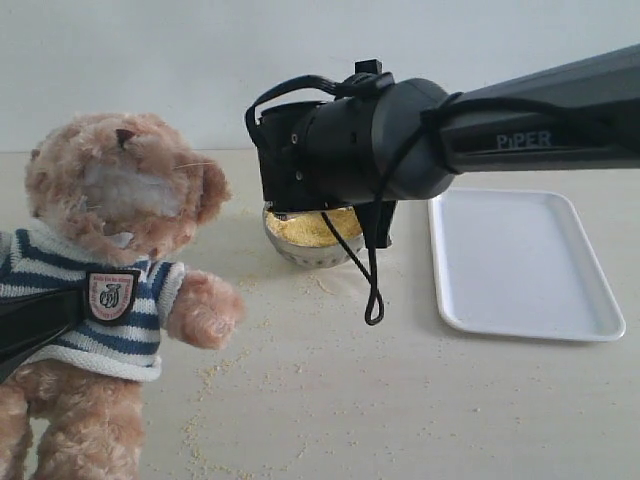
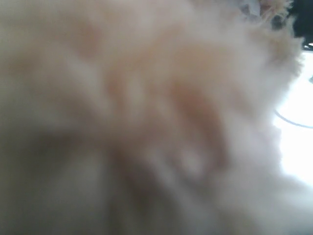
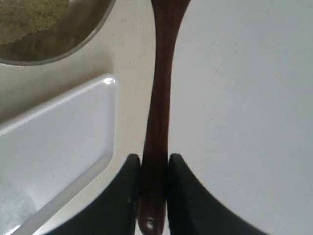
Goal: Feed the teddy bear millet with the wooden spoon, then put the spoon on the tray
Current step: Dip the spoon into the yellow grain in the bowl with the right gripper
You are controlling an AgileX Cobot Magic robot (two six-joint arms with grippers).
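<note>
A: Not to be made out in the exterior view: the wooden spoon (image 3: 159,98). Only the right arm (image 1: 480,130) there, dark, lettered PiPER, stretching from the right edge to the upper middle, above the steel bowl (image 1: 305,252).

B: Plain enough in the right wrist view, though. Pinched by the handle in the right gripper (image 3: 154,164), between two dark fingers (image 3: 122,196), jaws narrow and clamped on it.

A: And its looks?

B: Glossy, dark reddish-brown, thin and straight, widening toward the far end, then cut off by the frame edge. Poised over the bare table (image 1: 400,400), near the bowl's rim and a corner of the tray (image 1: 520,265).

A: More from the exterior view: teddy bear (image 1: 110,250) at the left, in a striped shirt with a badge. Millet (image 1: 312,228) heaped yellow in the bowl, centre. Loose grains (image 1: 215,420) strewn across the lower middle. Tray white and flat at the right.

B: Left wrist view: nothing but blurred fur. Left gripper wide or narrow? Cannot tell.

A: Just a dark bar (image 1: 35,320) across the bear's shirt, lower left.
</note>
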